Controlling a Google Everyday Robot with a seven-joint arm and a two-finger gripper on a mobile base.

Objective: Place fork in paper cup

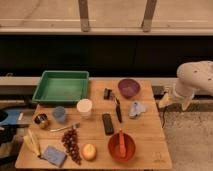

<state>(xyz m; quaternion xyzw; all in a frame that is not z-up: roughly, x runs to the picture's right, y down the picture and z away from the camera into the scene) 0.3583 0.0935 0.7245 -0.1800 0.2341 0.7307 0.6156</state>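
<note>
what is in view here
thin silvery fork: 1, silver, beside grape bunch
white paper cup: 1, cream, left-centre
green plastic tray: 1, green, back-left
purple bowl: 1, purple, back-right
blue-grey cup: 1, blue-grey, left-centre
metal tin: 1, dark, left edge
grape bunch: 1, dark red, front-left
banana: 1, yellow, front-left
blue sponge: 1, blue, front edge
round fruit: 1, orange-yellow, front
red bowl: 1, red, front, holding orange utensil
black-handled knife: 1, black, centre
flat black bar: 1, black, centre
crumpled cloth: 1, pale blue, right
end effector: 1, pale, right of table

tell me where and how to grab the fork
Take the fork at its middle from above, closing across its width: it lies flat and thin on the table, grapes close beside. The gripper hangs off the table, past the purple bowl.
</note>
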